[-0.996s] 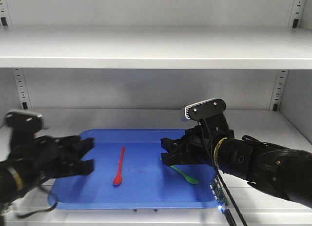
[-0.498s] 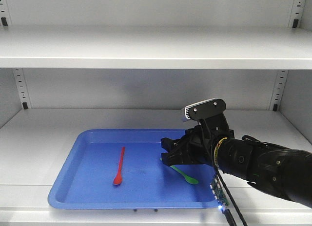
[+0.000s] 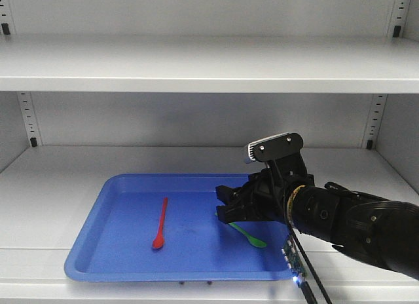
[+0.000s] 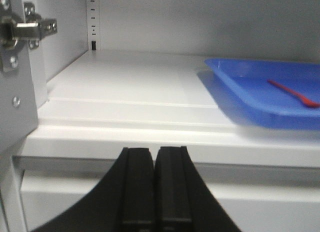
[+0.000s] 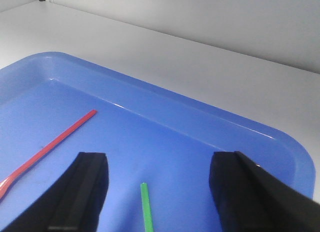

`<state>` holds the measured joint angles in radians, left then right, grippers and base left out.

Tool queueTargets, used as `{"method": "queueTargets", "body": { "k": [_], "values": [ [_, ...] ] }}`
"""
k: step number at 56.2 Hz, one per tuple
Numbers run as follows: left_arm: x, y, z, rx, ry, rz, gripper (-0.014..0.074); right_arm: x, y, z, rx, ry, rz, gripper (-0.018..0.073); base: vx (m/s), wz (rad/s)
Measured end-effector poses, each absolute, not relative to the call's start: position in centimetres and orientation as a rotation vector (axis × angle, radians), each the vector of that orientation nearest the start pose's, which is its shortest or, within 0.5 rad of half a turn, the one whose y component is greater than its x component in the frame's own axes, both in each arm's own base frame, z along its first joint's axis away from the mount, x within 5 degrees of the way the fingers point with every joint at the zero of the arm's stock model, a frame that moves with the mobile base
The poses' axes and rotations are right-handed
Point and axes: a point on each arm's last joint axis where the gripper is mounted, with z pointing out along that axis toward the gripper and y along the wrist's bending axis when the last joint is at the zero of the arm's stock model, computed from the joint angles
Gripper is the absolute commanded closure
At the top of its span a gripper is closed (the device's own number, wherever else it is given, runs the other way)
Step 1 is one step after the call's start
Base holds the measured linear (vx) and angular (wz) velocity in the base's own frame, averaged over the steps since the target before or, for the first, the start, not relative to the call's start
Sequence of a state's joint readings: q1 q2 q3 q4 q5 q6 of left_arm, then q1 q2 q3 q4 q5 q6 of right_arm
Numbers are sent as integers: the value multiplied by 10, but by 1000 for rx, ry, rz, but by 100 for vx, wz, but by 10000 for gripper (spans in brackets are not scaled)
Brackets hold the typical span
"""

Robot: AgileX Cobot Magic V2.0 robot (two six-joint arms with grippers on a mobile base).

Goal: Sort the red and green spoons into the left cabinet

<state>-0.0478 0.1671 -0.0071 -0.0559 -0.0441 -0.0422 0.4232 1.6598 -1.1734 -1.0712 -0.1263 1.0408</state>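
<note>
The red spoon [image 3: 160, 223] is being seen lying flat on the floor of the blue tray [image 3: 98, 251], left of centre in the front view, bowl end toward the lower edge of the frame. The green spoon [image 3: 249, 235] is being partly covered by the right gripper [image 3: 226, 209], which is being held spread just above it, low over the tray at centre right; in the right wrist view the green handle [image 5: 145, 207] is being framed between the two wide-apart fingers. The left gripper [image 4: 155, 192] is being shown pressed together with nothing between its fingers, low in its own view, outside the front edge of the cabinet shelf [image 4: 125, 97].

Both spoons are being judged light, thin, stiff and somewhat slick, lying flush against smooth plastic; a pinch across the handle near its middle is being thought the safest hold, since a flat handle could skid or flip.

Open tray floor is being left between the two spoons. The raised tray rim and the shelf above [image 3: 209, 65] are being taken as the limits on lifting and withdrawing.
</note>
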Motion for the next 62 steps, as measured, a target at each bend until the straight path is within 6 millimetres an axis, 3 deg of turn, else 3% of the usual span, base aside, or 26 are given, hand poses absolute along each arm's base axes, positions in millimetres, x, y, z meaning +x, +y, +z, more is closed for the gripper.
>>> {"method": "queueTargets", "body": {
  "k": [6,21,62],
  "values": [
    [67,-2,201,-46,1588,-99,604,350,169,294,-503,1858,373,59,0,0],
    [57,-2,205,-24,1502,-72,604,350,169,294,-503,1858,372,59,0,0],
    [57,-1,200,-41,1553,-83,604,350,168,293,-502,1859,371,59,0,0]
  ]
}}
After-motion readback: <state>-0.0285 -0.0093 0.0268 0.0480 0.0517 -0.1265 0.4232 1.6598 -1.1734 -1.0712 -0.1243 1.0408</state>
